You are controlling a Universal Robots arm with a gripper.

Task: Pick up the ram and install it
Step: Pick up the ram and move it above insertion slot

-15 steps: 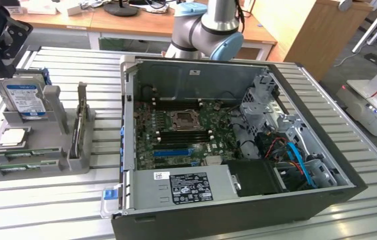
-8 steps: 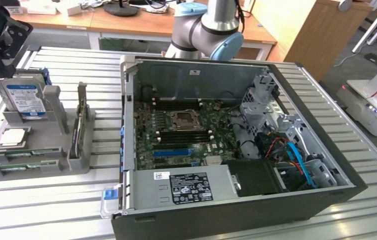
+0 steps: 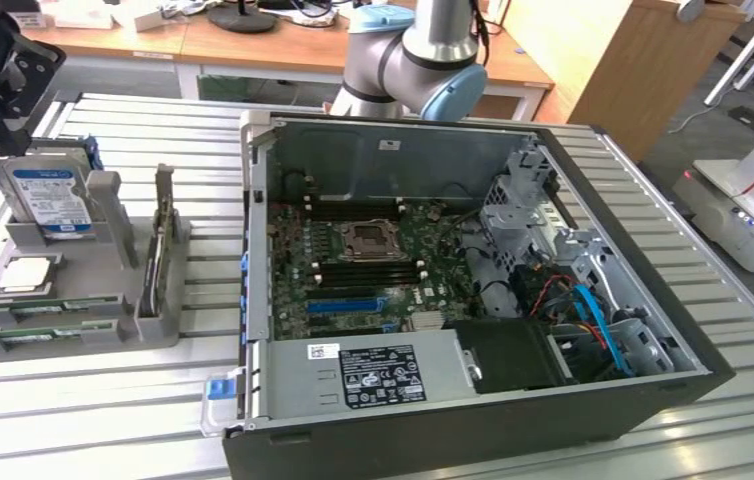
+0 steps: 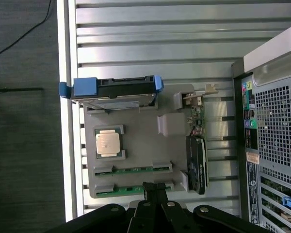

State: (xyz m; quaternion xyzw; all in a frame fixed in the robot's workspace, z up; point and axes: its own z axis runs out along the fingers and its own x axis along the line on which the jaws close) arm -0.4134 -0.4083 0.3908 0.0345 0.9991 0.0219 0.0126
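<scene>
We see two long, thin green boards. One ram stick [image 3: 54, 305] [image 4: 132, 169] stands on its long edge in a slot of the gray holder [image 3: 153, 325] [image 4: 145, 145]. A second ram stick [image 3: 46, 341] [image 4: 122, 190] stands parallel just beside it, in the outermost slot. Both show pale stickers on their faces.

The gripper [image 4: 153, 188], fingers closed together, is above the outer ram stick [image 4: 128, 189] in the gray holder [image 4: 140, 145]. Just beside lies a second ram stick [image 4: 133, 169], then the CPU chip [image 4: 108, 142] and the hard drive [image 4: 117, 92].
</scene>
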